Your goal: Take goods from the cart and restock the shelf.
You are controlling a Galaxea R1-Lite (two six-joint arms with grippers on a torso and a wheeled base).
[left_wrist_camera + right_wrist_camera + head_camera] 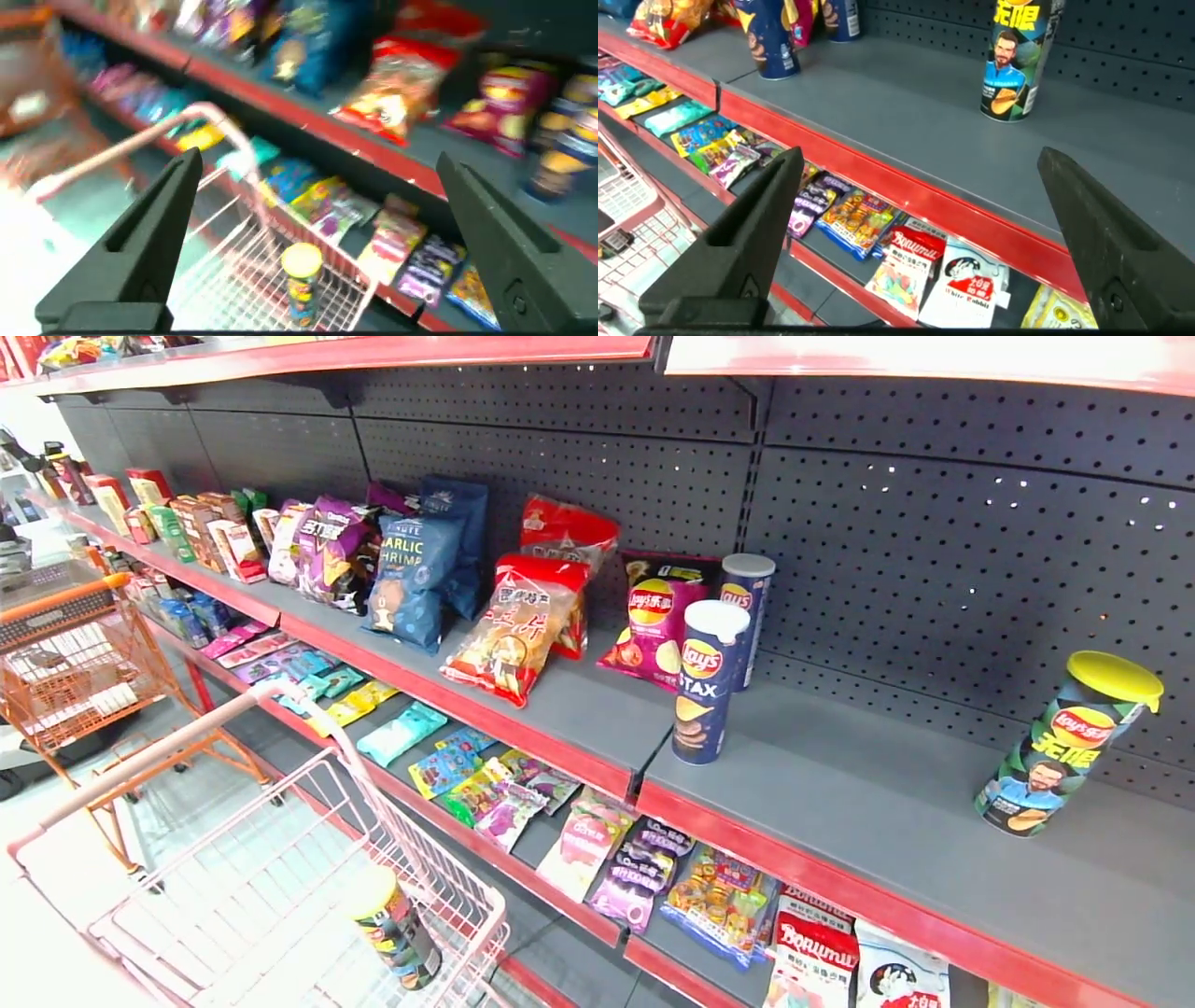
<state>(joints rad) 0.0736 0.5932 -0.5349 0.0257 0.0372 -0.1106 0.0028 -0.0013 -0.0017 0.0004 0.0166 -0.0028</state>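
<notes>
A yellow-lidded chip can [397,926] stands in the pink cart [280,859] at the lower left; it also appears as the can [302,280] in the left wrist view, below and between the wide-apart fingers of my open left gripper [318,233]. On the grey shelf [840,784] stands a matching green can with a yellow lid [1064,747], seen too as the can [1015,56] beyond my open right gripper [924,243]. Two blue chip cans [705,681] stand left of it. Both grippers hold nothing.
Snack bags [509,630] and boxes fill the shelf's left part. The lower shelf [560,831] holds candy packets. An orange cart [75,653] stands at far left. Bare shelf space lies between the blue cans and the green can.
</notes>
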